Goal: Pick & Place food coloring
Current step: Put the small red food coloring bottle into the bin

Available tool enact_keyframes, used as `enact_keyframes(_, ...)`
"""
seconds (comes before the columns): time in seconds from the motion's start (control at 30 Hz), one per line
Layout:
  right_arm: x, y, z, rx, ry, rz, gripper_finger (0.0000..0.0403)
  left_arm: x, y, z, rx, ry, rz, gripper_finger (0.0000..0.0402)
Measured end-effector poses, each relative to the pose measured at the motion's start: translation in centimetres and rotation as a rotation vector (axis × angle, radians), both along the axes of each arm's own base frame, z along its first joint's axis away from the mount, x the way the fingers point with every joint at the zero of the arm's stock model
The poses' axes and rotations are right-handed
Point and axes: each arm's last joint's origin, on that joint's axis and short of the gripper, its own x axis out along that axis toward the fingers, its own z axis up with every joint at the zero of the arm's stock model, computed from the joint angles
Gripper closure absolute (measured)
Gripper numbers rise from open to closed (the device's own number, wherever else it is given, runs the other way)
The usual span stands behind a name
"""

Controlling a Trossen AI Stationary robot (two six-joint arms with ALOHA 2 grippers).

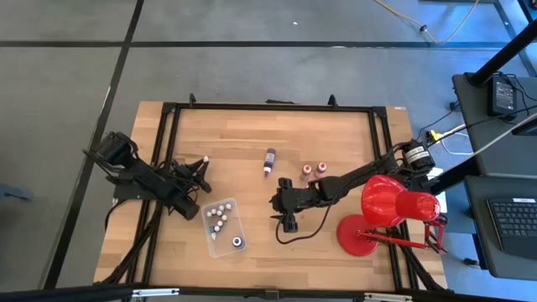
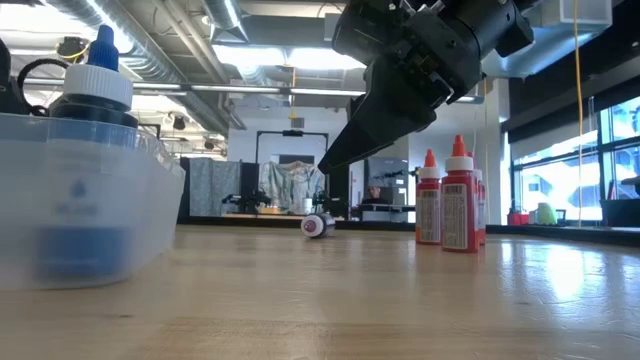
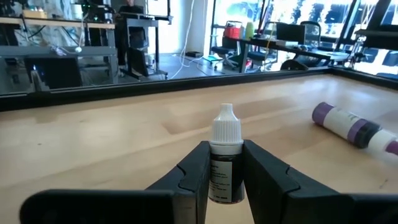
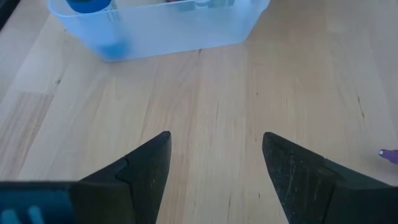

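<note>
The clear plastic tray [image 1: 222, 243] sits by the near edge of the wooden table [image 1: 252, 134], left of centre, holding several small food coloring bottles, among them a blue-capped bottle [image 1: 237, 242] at its near end and white-capped ones [image 1: 218, 215] at its far end. Just right of the tray, the right gripper [image 1: 287, 220] hovers over bare wood, fingers spread wide with nothing between them. Well beyond the tray's far edge, the left gripper [image 1: 202, 164] pinches a white-capped dropper bottle [image 3: 225, 155] upright between nearly closed fingers [image 3: 186, 177]. Near the table's middle, a long purple bottle [image 1: 269, 161] lies on its side. To its right stand three red bottles [image 1: 313, 169], close together. A red desk lamp [image 1: 382, 214] occupies the near right corner.
</note>
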Motion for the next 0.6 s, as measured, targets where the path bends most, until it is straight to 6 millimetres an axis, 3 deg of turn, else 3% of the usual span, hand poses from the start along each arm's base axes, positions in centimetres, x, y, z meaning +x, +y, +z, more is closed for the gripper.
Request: enact_keyframes(0.6, 0.1, 0.0, 0.1, -0.001, -0.013, 0.004, 0.0147, 0.9, 0.2, -3.7, 0.033, 0.042, 0.061, 0.032)
